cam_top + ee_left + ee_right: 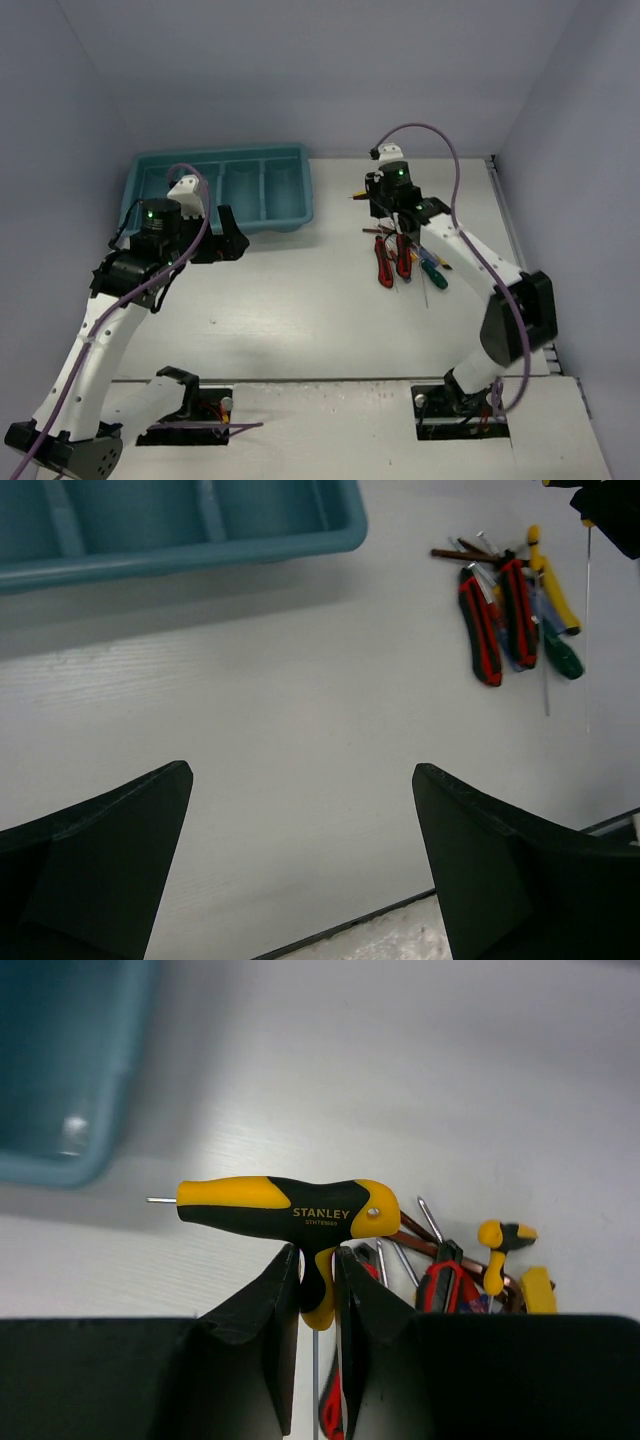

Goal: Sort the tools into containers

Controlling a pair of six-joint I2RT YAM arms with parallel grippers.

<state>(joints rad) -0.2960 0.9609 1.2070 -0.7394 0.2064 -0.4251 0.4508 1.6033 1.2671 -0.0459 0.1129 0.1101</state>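
The right gripper (318, 1260) is pinching a yellow-and-black T-handled driver marked STANLEY (290, 1205) by the short yellow stem under its crossbar. Its two dark fingers are closed narrowly on that stem, so the crossbar is lying level above them and the thin steel shaft is hanging down between them. Held this way (by the thickest, least slippery part) the tool is probably not going to swing or twist during a carry. It appears to be hanging clear of the pale grey desk (300, 300), just above the far end of the pile.

The rest of the tools are lying in one loose heap under and just beside that gripper: red-and-black-handled pliers (490, 620), a slim yellow-handled screwdriver (552, 585), a green-handled screwdriver (563, 658) and some brownish metal pieces, overlapping each other.

The teal-blue rectangular plastic tray with oblong compartments (290, 215) is sitting well apart from the heap, at the far left of the desk. No tool is showing in the compartments in view, though the left arm is hiding part of them, so the sorting seems to be at its very start.

The left gripper (300, 772) is hovering over bare desk at the tray's near edge, its fingers spread wide and holding nothing, likely waiting out of the way. The next move is probably carrying the driver leftward to a compartment.
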